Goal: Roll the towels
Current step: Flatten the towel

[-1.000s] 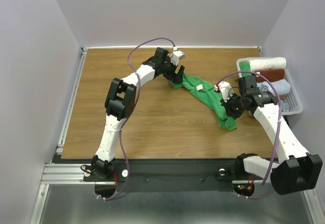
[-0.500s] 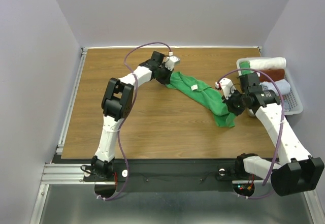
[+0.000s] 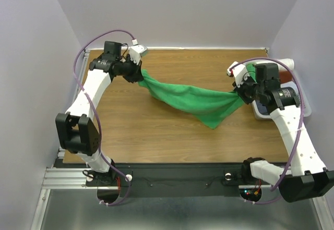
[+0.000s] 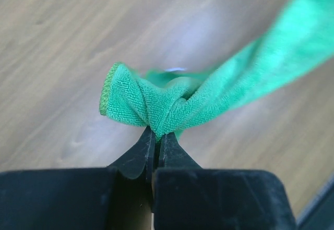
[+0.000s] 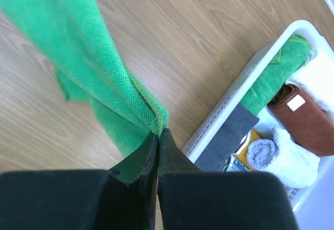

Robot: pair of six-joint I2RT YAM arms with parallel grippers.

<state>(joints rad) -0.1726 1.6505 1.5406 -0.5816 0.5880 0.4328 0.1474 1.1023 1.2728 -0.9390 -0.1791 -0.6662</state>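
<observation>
I have a wooden table (image 3: 156, 131) in view, with a metal rail (image 3: 71, 112) along its 9 o'clock edge. At 3 o'clock sits a white basket (image 5: 222, 112). In it I make out a green roll (image 5: 274, 71), a brown roll (image 5: 308, 118) just beside that, a cream roll (image 3: 286, 63) at the 12 o'clock end, and a dark grey slab (image 5: 227, 138).

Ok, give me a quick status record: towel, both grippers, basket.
towel: green towel, unrolled, stretched between both grippers, middle sagging toward the table
left gripper: shut on one end of the towel
right gripper: shut on the other end, beside the basket
basket contents: green roll, brown roll, white roll
</observation>
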